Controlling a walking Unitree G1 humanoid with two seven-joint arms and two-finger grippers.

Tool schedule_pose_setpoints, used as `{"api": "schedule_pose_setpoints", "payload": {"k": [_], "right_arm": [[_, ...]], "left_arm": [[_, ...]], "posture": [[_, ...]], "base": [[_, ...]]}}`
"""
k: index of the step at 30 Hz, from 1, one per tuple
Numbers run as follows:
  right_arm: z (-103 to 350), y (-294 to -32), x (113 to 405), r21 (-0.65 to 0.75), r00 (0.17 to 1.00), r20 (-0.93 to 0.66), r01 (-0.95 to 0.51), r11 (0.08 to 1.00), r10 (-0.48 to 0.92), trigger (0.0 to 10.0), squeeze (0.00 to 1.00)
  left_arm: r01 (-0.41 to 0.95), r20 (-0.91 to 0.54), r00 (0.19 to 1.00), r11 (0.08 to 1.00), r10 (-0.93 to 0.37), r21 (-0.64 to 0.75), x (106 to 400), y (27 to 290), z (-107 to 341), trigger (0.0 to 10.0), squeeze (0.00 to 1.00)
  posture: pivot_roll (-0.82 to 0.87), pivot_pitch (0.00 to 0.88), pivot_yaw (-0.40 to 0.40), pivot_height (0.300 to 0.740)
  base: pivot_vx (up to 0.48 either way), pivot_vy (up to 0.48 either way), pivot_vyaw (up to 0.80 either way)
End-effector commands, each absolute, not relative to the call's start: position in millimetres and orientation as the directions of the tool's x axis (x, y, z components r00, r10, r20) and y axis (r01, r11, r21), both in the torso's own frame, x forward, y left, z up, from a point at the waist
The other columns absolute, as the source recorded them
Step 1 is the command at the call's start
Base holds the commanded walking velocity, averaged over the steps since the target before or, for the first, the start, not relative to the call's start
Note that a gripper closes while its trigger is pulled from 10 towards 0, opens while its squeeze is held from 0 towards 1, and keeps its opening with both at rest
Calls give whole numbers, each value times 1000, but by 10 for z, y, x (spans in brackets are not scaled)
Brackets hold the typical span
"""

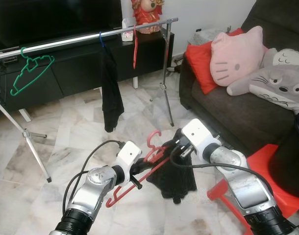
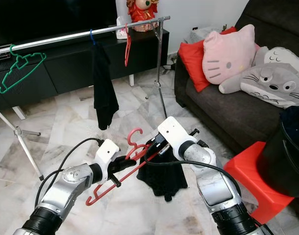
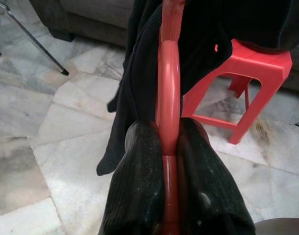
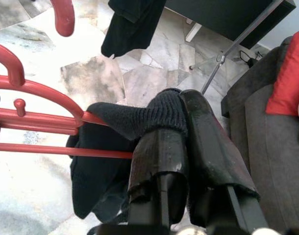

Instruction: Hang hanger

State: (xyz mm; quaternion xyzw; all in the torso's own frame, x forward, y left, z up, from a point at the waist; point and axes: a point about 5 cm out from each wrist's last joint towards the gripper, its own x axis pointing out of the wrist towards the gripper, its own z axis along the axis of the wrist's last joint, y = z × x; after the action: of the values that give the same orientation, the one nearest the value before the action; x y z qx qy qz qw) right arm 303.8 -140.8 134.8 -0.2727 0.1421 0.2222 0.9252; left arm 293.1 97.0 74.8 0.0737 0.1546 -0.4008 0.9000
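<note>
— Where's the red hanger (image 1: 139,171) just now?

— Low over the marble floor (image 1: 66,132), well short of the drying rail (image 1: 86,39) and on the robot's side of it. The left tool (image 1: 139,169) has its fingers (image 3: 139,186) pinched tight on the hanger's red bar, so it is holding that.

— And the right tool (image 1: 181,147)?

— Closed as well, clamped on the black garment (image 1: 171,178) draped over the hanger's far shoulder. From the right wrist you can see the knitted edge squeezed between the two fingers (image 4: 161,156), right beside the hanger's arm.

— What's on the rail already?

— A green hanger (image 1: 29,71) near its left end, a black cloth (image 1: 110,93) hanging from a blue hook about midway, and another red hanger (image 1: 135,46) towards the right end. The rail stands in front of a dark TV cabinet (image 1: 81,68).

— Anything to the right of the rail?

— A dark sofa (image 1: 228,107) with a red cushion (image 1: 201,63), a pink cat pillow (image 1: 235,56) and a grey plush (image 1: 279,83). A red stool (image 1: 260,181) sits in front of the sofa, just beyond the robot's right arm.
</note>
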Motion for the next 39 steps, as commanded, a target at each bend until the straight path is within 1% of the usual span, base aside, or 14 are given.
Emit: {"api": "schedule_pose_setpoints", "payload": {"k": [1, 3, 4, 7, 11, 17, 27, 30, 34, 35, 37, 38, 39], "right_arm": [[1461, -1375, 3047, -458, 876, -343, -470, 754, 338, 10000, 0], [1447, -1433, 3064, -469, 889, -345, -442, 765, 303, 10000, 0], [1447, -1433, 3064, -469, 889, -345, -442, 765, 303, 10000, 0], [1415, -1539, 3091, -501, 899, -357, -413, 760, 253, 10000, 0], [1406, -1524, 3093, -494, 898, -359, -415, 764, 255, 10000, 0], [1406, -1479, 3083, -490, 893, -358, -427, 760, 271, 10000, 0], [1442, -1361, 3034, -463, 865, -358, -492, 737, 352, 10000, 0], [1448, -1342, 3029, -460, 864, -357, -494, 738, 356, 10000, 0], [1454, -1431, 3065, -480, 884, -351, -454, 751, 310, 10000, 0], [1443, -1476, 3078, -494, 889, -355, -440, 750, 288, 10000, 0], [1442, -1496, 3084, -496, 892, -356, -434, 752, 280, 10000, 0], [1446, -1517, 3091, -495, 894, -355, -429, 756, 274, 10000, 0], [1448, -1519, 3092, -494, 894, -355, -429, 756, 274, 10000, 0]], "left_arm": [[752, -351, 623, 659, -699, 22, 2958, 974, 756, 10000, 0], [765, -396, 601, 643, -694, 33, 2924, 1012, 699, 10000, 0], [765, -396, 601, 643, -694, 33, 2924, 1012, 699, 10000, 0], [746, -469, 613, 661, -635, 80, 2905, 1172, 603, 10000, 0], [726, -465, 635, 682, -616, 87, 2923, 1218, 609, 10000, 0], [710, -444, 658, 697, -609, 96, 2961, 1186, 635, 10000, 0], [741, -362, 642, 669, -676, 65, 2977, 1030, 737, 10000, 0], [728, -349, 659, 682, -666, 72, 3004, 1020, 764, 10000, 0], [754, -408, 621, 651, -669, 79, 2956, 1062, 697, 10000, 0], [765, -451, 608, 634, -653, 114, 2933, 1104, 643, 10000, 0], [762, -475, 610, 633, -634, 134, 2929, 1138, 610, 10000, 0], [733, -489, 639, 662, -594, 154, 2951, 1200, 582, 10000, 0], [722, -488, 649, 674, -583, 156, 2960, 1211, 580, 10000, 0]], "posture": [[-140, 0, -19, 740], [-138, 0, -18, 740], [-138, 0, -18, 740], [-135, 0, -19, 740], [-131, 0, -21, 740], [-135, 0, -21, 740], [-136, 0, -21, 740], [-136, 0, -20, 740], [-135, 0, -19, 740], [-135, 0, -19, 740], [-131, 0, -20, 740], [-132, 0, -20, 740], [-131, 0, -22, 740]], "base": [[0, 0, 0], [0, 0, 0], [0, 0, 0], [0, 0, 0], [0, 0, 0], [0, 0, 0], [0, 0, 0], [0, 0, 0], [0, 0, 0], [0, 0, 0], [0, 0, 0], [0, 0, 0], [0, 0, 0]]}}
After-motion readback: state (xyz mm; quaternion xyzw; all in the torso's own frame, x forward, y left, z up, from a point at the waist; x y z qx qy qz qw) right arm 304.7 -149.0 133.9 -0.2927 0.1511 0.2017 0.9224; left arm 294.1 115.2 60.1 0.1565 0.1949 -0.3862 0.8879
